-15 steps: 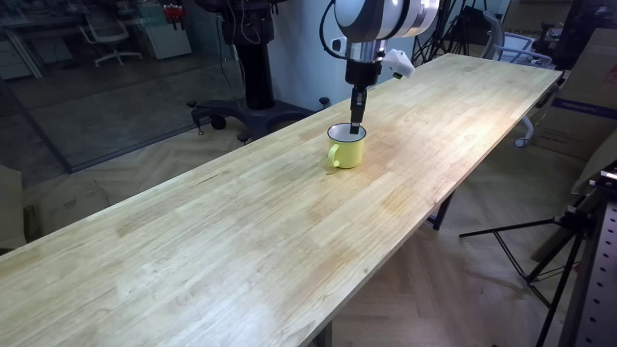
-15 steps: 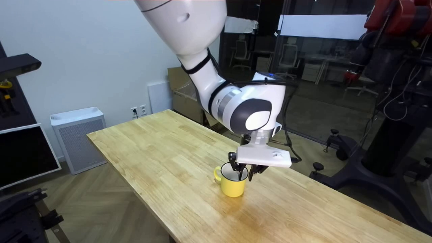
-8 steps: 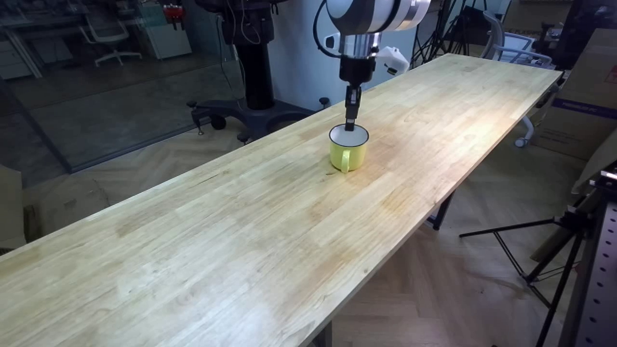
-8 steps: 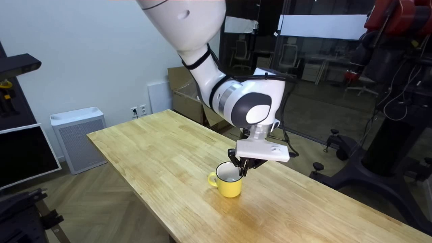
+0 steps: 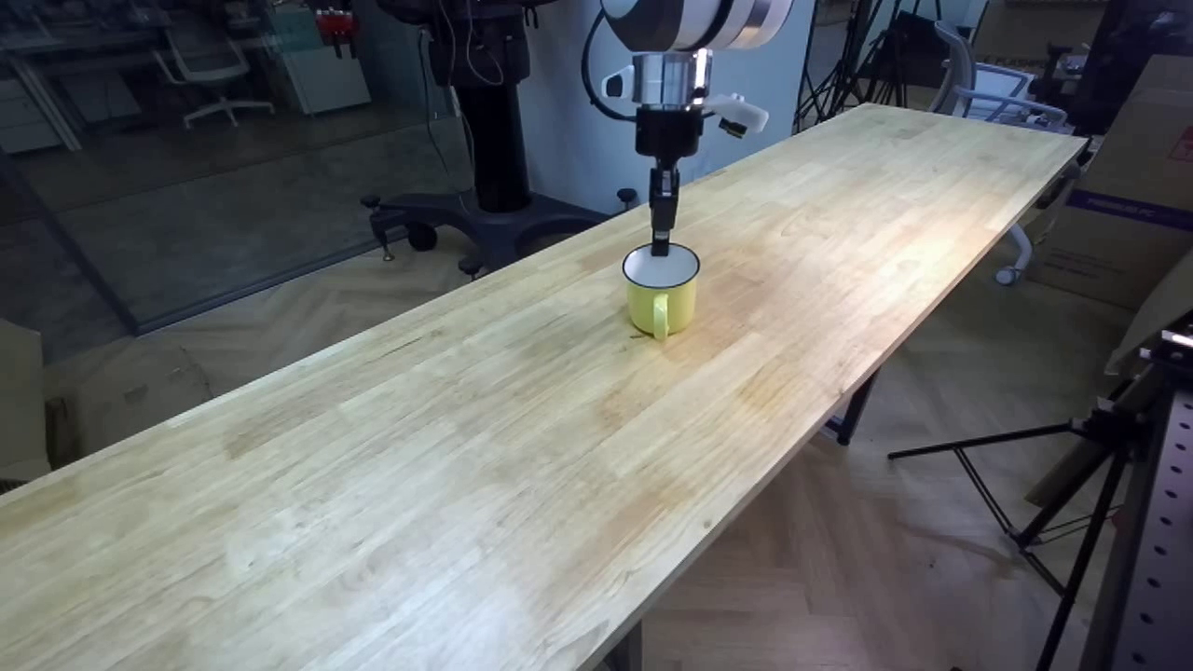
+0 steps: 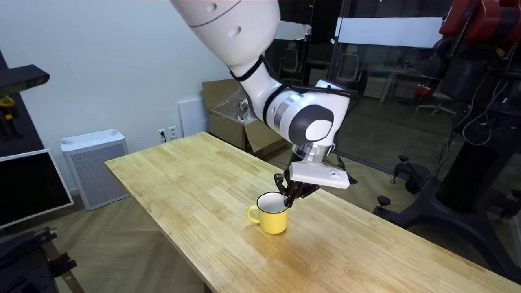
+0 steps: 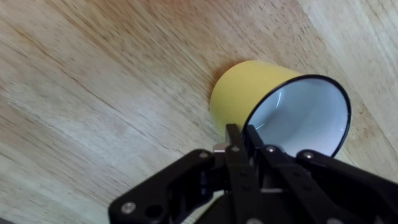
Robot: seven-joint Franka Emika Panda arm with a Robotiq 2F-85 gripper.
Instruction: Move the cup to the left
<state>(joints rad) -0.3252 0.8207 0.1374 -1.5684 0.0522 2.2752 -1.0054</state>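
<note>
The cup is a yellow mug with a white inside and dark rim. It stands upright on or just above the wooden table; I cannot tell which. It also shows in an exterior view, with its handle to the left. My gripper reaches down at the cup's rim, and it also shows in an exterior view. In the wrist view, the gripper is shut on the cup's wall, one finger inside and one outside. The handle is hidden there.
The long wooden tabletop runs on both sides of the cup. A black wheeled stand is behind its far edge. A tripod stands beside it. An open cardboard box is on the floor beyond an edge.
The gripper's fingers have closed from open onto the cup's wall. The cup has turned, its handle swinging round, and has shifted slightly left in both exterior views together with the arm.
</note>
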